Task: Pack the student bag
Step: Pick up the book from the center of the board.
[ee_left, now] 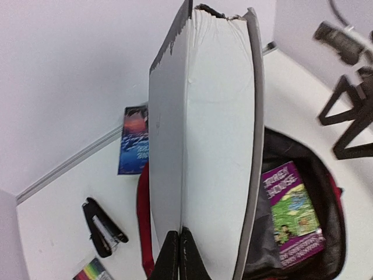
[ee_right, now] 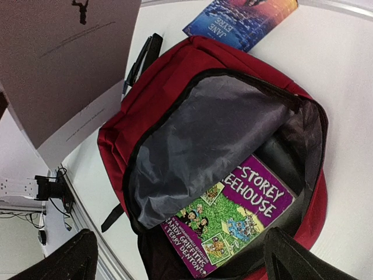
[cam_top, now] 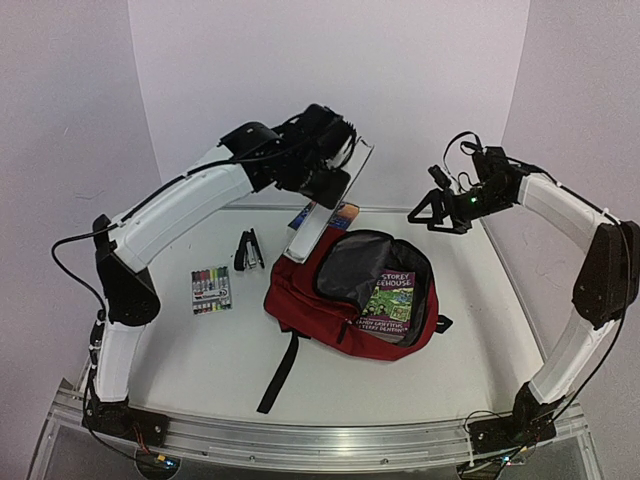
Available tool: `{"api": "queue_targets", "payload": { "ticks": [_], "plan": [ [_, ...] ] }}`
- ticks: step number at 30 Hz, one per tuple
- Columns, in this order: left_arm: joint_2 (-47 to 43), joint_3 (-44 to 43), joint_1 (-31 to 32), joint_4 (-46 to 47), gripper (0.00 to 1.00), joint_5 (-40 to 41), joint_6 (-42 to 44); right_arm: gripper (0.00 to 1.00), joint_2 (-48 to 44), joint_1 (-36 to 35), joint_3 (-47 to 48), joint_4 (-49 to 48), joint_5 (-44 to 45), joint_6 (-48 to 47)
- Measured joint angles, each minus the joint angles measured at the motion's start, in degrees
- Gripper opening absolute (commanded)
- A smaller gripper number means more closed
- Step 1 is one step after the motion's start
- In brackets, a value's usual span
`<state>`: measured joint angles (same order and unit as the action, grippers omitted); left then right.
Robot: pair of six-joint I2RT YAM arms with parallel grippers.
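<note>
Student bag [cam_top: 300, 295]: rounded, red, probably fabric

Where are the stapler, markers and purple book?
stapler [cam_top: 248, 250], top view, middle of its black body.
markers [cam_top: 211, 289], top view, centre of the pack.
purple book [ee_right: 227, 219], right wrist view, its green cover picture.

The student bag [cam_top: 295, 300] is matt, dark red woven cloth. Its grey lining [ee_right: 204, 134] is thin fabric with a slight sheen. The large book [ee_left: 215, 134] shows a plain white paper edge between dull grey covers, and my left fingers [ee_left: 169, 259] on it are matt black. The purple paperback [ee_right: 233, 216] has a glossy cover. The table [cam_top: 200, 360] is smooth and white.
</note>
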<state>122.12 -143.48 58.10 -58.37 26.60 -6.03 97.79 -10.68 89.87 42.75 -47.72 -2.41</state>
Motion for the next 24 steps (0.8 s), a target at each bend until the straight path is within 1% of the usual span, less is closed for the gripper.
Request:
{"api": "queue_targets", "payload": {
  "ticks": [7, 11, 15, 18, 21, 24],
  "plan": [
    [-7.21, 0.92, -0.75, 7.57, 0.0, -15.66, -3.45, 0.98, -2.45, 0.0, 0.82, -1.06, -1.38, -6.85],
    [-10.83, 5.98, -2.44, 11.02, 0.0, -25.86, -6.66, 0.98, -5.76, 0.04, 0.98, -1.1, -1.78, -12.56],
    [-13.17, 12.08, -5.03, 13.22, 0.0, -33.79, -8.55, 0.98, -11.28, 0.07, 1.0, -1.05, -2.78, -18.27],
    [-14.43, 16.38, -6.94, 13.41, 0.0, -39.97, -8.77, 0.98, -15.82, 0.11, 1.3, -0.87, -2.92, -22.02],
    [-14.5, 17.89, -7.76, 13.13, 0.0, -44.1, -8.1, 0.98, -19.16, 0.11, 3.06, 0.44, -2.7, -27.49],
    [-14.95, 19.31, -7.9, 12.19, 0.0, -48.36, -6.44, 0.98, -20.6, 0.15, 4.79, 3.77, -2.86, -34.24]
  ]
}}
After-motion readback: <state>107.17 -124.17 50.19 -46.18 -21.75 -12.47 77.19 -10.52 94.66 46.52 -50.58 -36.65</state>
